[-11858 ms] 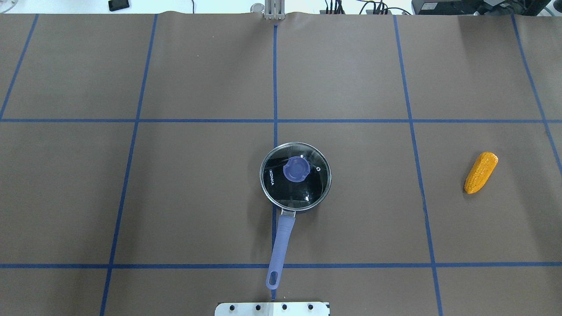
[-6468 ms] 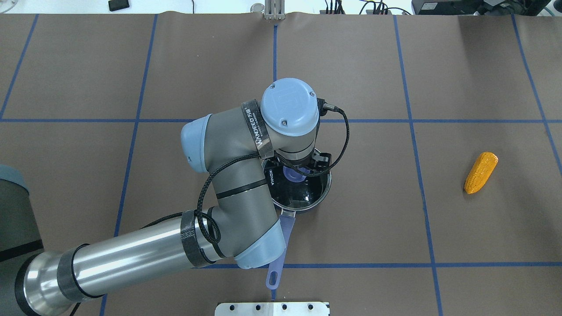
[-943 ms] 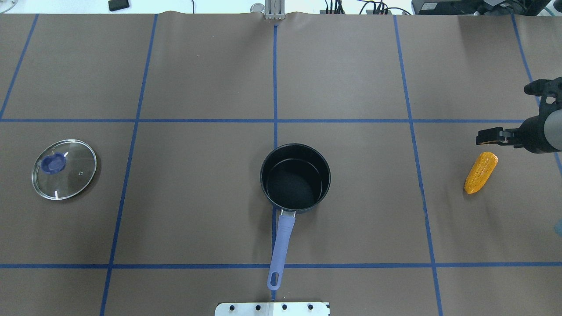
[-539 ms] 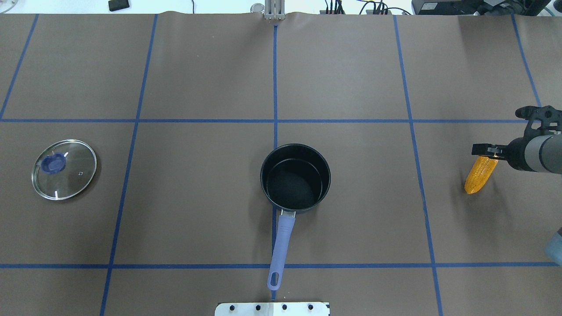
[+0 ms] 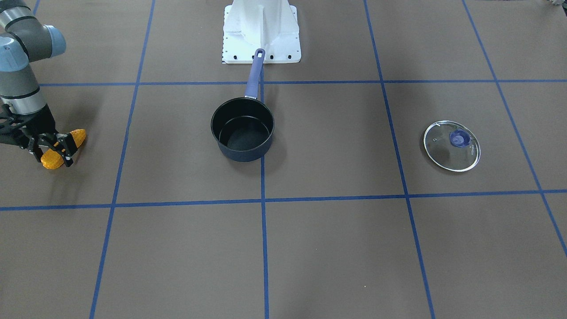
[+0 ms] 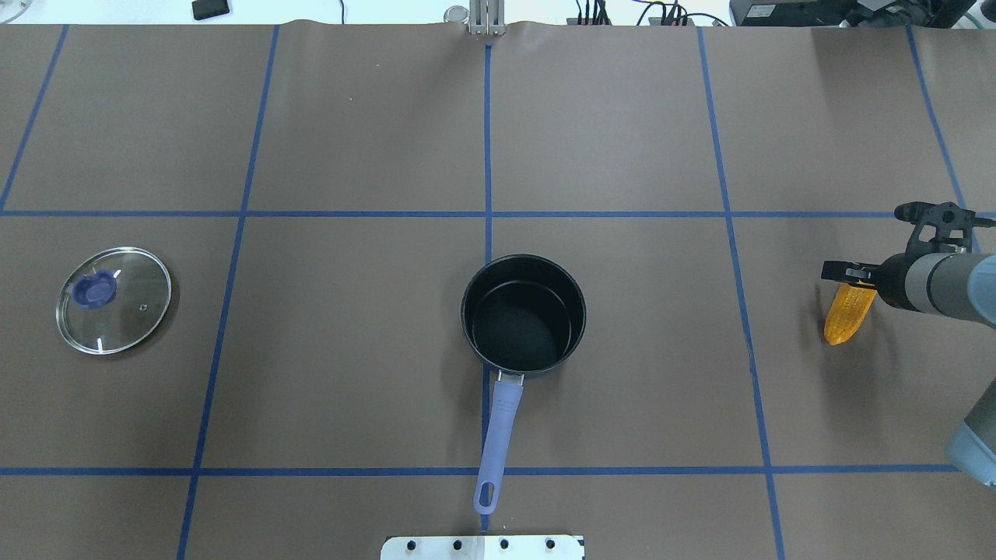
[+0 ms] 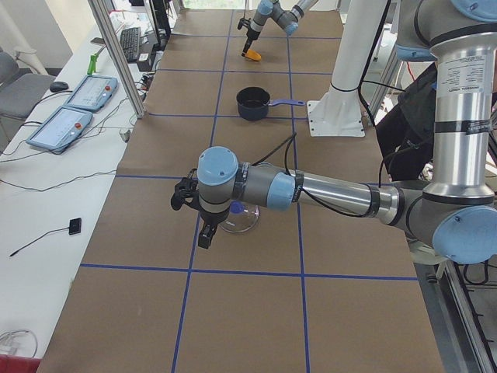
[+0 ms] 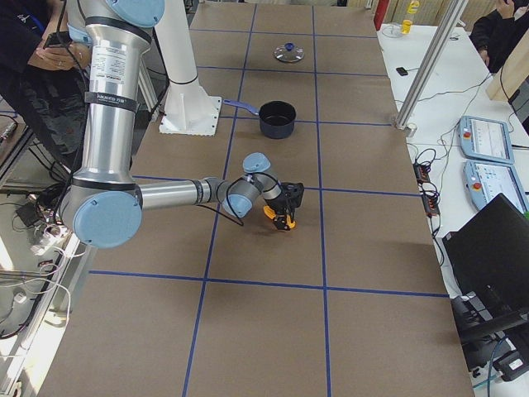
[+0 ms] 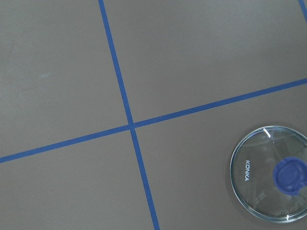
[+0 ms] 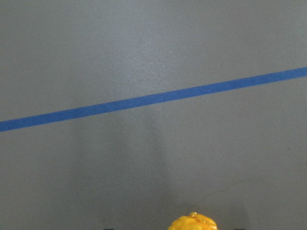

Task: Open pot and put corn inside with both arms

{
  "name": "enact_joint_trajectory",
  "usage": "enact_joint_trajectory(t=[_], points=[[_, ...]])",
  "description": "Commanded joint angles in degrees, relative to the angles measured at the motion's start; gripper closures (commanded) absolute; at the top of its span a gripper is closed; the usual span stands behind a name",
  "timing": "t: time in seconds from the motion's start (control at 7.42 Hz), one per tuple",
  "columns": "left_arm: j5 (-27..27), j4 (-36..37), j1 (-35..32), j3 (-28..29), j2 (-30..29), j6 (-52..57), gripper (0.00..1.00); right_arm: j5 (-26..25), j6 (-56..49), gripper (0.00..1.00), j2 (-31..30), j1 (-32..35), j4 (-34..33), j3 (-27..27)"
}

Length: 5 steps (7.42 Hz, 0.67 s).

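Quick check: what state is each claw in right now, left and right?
Left claw: cannot tell, seen only from the side.
Right claw: down around the corn; not closed yet.

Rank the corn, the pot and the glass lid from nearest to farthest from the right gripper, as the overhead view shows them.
1. corn: at the far right, directly under the right gripper.
2. pot: in the middle, uncovered, handle toward the robot.
3. glass lid: at the far left, lying flat.
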Motion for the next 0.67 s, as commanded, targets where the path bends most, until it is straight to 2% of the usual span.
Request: enact_joint_trajectory(t=[0.0, 0.27, 0.54], points=[[0.0, 0.0, 0.0, -0.2, 0.2, 0.0, 0.01, 0.2, -0.2, 1.0, 0.1, -0.3, 0.0, 1.1], [0.0, 0.0, 0.0, -0.3, 0.2, -0.1, 0.01, 1.4, -0.9, 1.0, 3.6, -0.3, -0.6, 4.1], [0.0, 0.0, 0.1, -0.2, 0.2, -0.1, 0.01, 1.7, -0.1, 1.0, 15.2, -0.4, -0.6, 4.7]])
